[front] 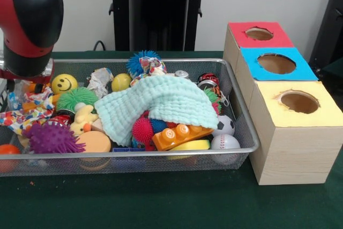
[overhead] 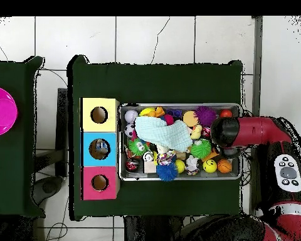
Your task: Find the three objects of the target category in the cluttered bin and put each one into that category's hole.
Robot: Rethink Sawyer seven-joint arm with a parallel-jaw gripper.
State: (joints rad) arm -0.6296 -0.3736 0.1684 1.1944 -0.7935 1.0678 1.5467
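A: In the front view, the wire mesh bin [front: 236, 97] sits on the green tabletop [front: 161, 202], packed with toys. A pale green cloth [front: 161, 103] is draped over the middle of the heap, and around it lie a purple spiky ball [front: 51, 138], a yellow smiley ball [front: 64, 83], an orange block [front: 179, 135] and a baseball [front: 225, 142]. A transparent bottle with a blue-and-white label can be picked out at the bin's left end, under the arm.

B: And the arm?

A: The red and black arm [front: 29, 22] hangs over the bin's left end. Its tool is open there. Beside the bin's right end stand three boxes, and the hole [front: 276, 63] in the blue top is the middle one, between the red box [front: 259, 34] and the yellow box [front: 299, 102].

B: The overhead view?

A: Turned round: the arm [overhead: 241, 132] covers the bin's right end, the bin [overhead: 178, 177] lies lengthwise, and the blue-topped hole [overhead: 99, 149] is just beyond its far end. Something seems to show inside that hole, though it is unclear what.

B: The risks?

A: Likely a grab at the wrong thing, since the cloth hides much of the pile. The cloth may also snag and drag toys over the rim. And the three holes sit close together, so a drop could land in a neighbour.
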